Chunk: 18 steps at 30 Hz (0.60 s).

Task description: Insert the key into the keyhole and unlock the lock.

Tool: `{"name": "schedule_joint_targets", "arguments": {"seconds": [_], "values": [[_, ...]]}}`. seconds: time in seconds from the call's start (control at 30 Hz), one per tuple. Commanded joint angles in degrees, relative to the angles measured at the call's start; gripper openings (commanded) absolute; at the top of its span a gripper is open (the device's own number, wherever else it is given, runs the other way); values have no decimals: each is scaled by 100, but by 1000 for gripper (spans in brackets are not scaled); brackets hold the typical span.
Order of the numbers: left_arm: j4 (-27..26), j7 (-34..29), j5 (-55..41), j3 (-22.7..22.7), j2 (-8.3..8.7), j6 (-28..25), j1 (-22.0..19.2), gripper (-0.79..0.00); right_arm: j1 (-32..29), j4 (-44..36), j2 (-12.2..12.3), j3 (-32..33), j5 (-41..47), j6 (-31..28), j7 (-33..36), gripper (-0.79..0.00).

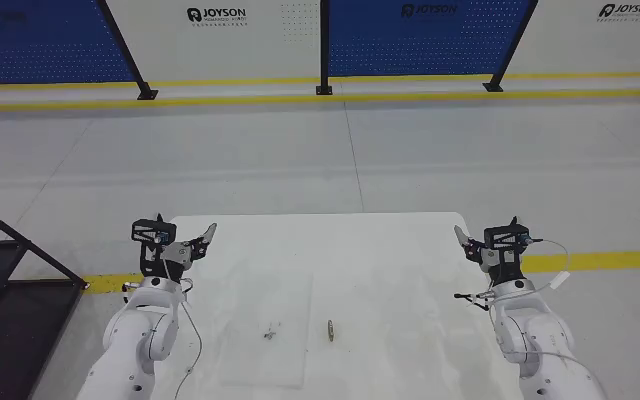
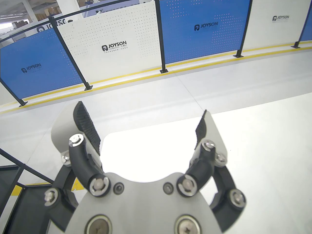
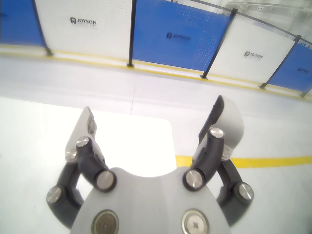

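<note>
Left gripper (image 2: 142, 113) spread over white table (image 2: 256, 147); fence (image 2: 204, 25) beyond.

Left gripper (image 2: 142, 108) over far left corner of table (image 1: 400, 260), right gripper (image 3: 153, 103) over far right corner, well apart. Wide flat tabletop between them. Low obstacles near front middle: key (image 1: 270, 332) on thin sheet (image 1: 250, 300), lock (image 1: 330, 330) just beside sheet edge, gap between the two. Black frame (image 1: 30, 260) stands close to table's left side.
</note>
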Motion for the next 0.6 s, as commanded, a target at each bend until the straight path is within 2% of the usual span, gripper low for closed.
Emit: {"name": "schedule_joint_targets", "arguments": {"seconds": [0.0, 0.03, 0.1, 0.2, 0.37, 0.43, 0.57], "values": [[-41, 3, 29, 19, 5, -100, -7, 0, 0, 0, 0, 0, 0, 0, 0, 0], [-115, -28, 117, 5, 25, -400, -17, 0, 0, 0, 0, 0, 0, 0, 0, 0], [-299, -189, 295, -141, 56, -598, -2, 0, 0, 0, 0, 0, 0, 0, 0, 0], [-748, -497, 446, -199, 95, -1159, 236, 0, 0, 0, 0, 0, 0, 0, 0, 0], [-1645, -1083, 607, -274, 162, -2222, 1078, 0, 0, 0, 0, 0, 0, 0, 0, 0], [-1847, -1296, 607, -263, 182, -2598, 1431, 0, 0, 0, 0, 0, 0, 0, 0, 0], [-2099, -1703, 734, -27, 196, -2917, 1981, 0, 0, 0, 0, 0, 0, 0, 0, 0]]}}
